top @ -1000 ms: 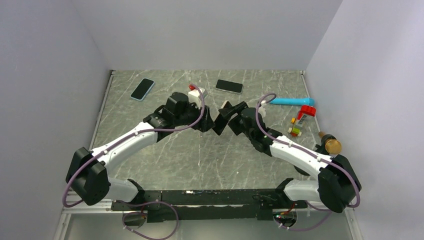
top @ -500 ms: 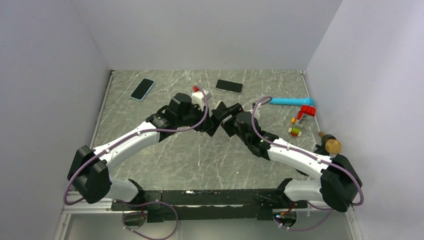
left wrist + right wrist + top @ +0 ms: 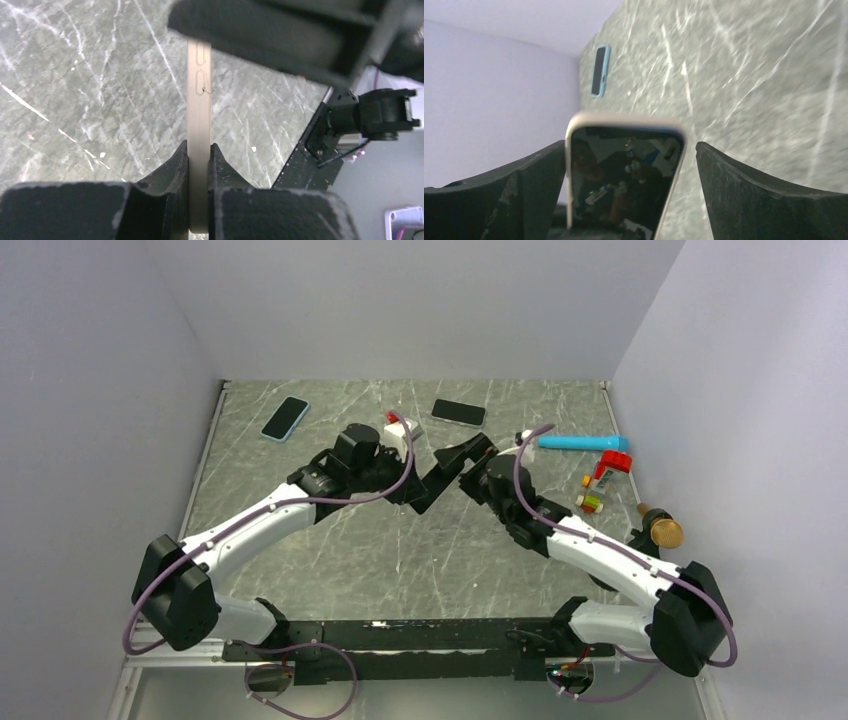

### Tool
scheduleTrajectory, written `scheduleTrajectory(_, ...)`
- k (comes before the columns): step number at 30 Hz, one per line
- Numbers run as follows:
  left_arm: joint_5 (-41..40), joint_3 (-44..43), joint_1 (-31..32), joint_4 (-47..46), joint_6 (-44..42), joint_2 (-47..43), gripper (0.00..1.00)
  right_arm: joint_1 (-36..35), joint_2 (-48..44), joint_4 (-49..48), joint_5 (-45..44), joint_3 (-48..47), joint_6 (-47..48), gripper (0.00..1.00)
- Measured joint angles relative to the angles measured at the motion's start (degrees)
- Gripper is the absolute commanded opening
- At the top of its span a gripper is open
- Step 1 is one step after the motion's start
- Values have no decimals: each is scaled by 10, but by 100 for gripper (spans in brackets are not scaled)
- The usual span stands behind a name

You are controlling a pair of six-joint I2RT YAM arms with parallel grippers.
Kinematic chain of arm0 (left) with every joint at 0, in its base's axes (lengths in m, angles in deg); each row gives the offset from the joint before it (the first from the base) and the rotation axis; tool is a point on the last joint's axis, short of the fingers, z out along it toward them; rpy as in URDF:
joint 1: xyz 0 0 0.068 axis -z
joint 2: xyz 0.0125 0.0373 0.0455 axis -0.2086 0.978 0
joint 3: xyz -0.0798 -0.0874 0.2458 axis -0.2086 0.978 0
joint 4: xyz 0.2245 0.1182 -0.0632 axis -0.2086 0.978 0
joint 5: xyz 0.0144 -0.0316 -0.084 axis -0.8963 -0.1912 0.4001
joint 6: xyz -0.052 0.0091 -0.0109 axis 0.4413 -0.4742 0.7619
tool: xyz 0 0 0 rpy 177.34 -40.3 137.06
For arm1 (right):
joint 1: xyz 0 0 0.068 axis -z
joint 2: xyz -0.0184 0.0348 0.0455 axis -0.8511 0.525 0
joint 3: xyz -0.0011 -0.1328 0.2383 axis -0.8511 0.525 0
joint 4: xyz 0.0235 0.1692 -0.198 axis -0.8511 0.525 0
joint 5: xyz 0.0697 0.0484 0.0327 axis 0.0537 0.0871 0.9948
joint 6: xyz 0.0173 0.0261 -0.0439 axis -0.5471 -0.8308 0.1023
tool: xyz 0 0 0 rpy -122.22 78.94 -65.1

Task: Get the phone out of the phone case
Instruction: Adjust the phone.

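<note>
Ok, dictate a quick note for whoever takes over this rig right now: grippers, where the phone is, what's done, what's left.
Left gripper: shut on the phone, pinching its front and back faces and holding it above the table.
Right gripper: open, one finger on each side of the phone's end, not touching it.
Done: the phone is lifted and held between the two arms.
Unclear: the pale rim around the screen may be case or frame, so I cannot tell whether the case is off.
Left: probably close the right gripper and work the case free, if it is on.
</note>
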Motion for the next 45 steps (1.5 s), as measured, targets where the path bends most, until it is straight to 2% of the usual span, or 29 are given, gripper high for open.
scheduleTrajectory(4, 33, 0, -1, -2, -1, -13, 0, 48, -19, 52, 21, -34, 95, 100)
scheduleTrajectory(7, 61, 0, -6, -3, 0, -18, 0, 101, -47, 70, 75, -45, 163, 100)
scheduleTrajectory(12, 153, 0, -41, -30, 25, -18, 0, 141, -114, 100, 131, -44, 274, 100)
scheduleTrajectory(16, 246, 17, -84, -130, 87, -14, 0, 142, -127, 158, 171, -82, 354, 100)
scheduleTrajectory(20, 310, 45, -116, -241, 168, -2, 0, 147, -116, 188, 223, -112, 382, 100)
scheduleTrajectory(24, 339, 90, -137, -359, 273, 0, 0, 168, -99, 190, 315, -114, 368, 100)
scheduleTrajectory(28, 344, 166, -144, -527, 422, 0, 0, 177, -73, 140, 419, -105, 326, 93)
scheduleTrajectory(32, 339, 245, -146, -669, 558, 0, 0, 176, -65, 34, 497, -62, 254, 72)
scheduleTrajectory(34, 334, 273, -146, -724, 610, 0, 0, 176, -65, -19, 518, -37, 214, 67)
scheduleTrajectory(39, 309, 306, -141, -772, 662, -10, 0, 173, -55, -131, 540, 7, 123, 63)
scheduleTrajectory(45, 290, 309, -119, -747, 652, -49, 0, 157, -39, -217, 540, 32, 69, 43)
